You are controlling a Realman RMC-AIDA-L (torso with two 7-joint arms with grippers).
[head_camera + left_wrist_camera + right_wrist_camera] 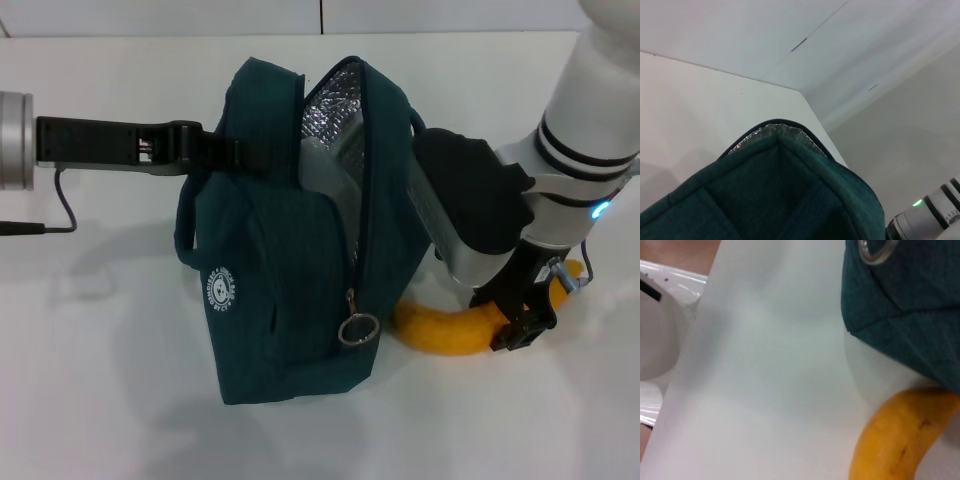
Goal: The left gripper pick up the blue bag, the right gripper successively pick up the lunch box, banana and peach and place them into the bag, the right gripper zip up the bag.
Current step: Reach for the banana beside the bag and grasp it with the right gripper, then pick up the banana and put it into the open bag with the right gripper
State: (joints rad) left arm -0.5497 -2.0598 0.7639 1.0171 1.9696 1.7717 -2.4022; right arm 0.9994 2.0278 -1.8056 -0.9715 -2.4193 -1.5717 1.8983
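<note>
At nine o'clock in the head view, the black two-fingered left end effector (215, 148) reaches in level from its silver-cuffed arm, its fingers pinching the upper rear edge of the large dark teal-blue fabric bag (285, 260). The bag stands upright at the centre of the white bench (100, 380), its mouth gaping at twelve o'clock to show crinkled silver foil lining (335, 110). A round white logo (222, 292) faces eight o'clock, and the silver ring zip pull (358, 329) hangs at the bag's front corner. Just beside the bag, at four o'clock, lies the curved yellow-orange banana (450, 330) on the bench, one end touching the bag's base. The black right end effector (530, 310) is down over the banana's far end; whether its fingers are spread or gripping cannot be told.
</note>
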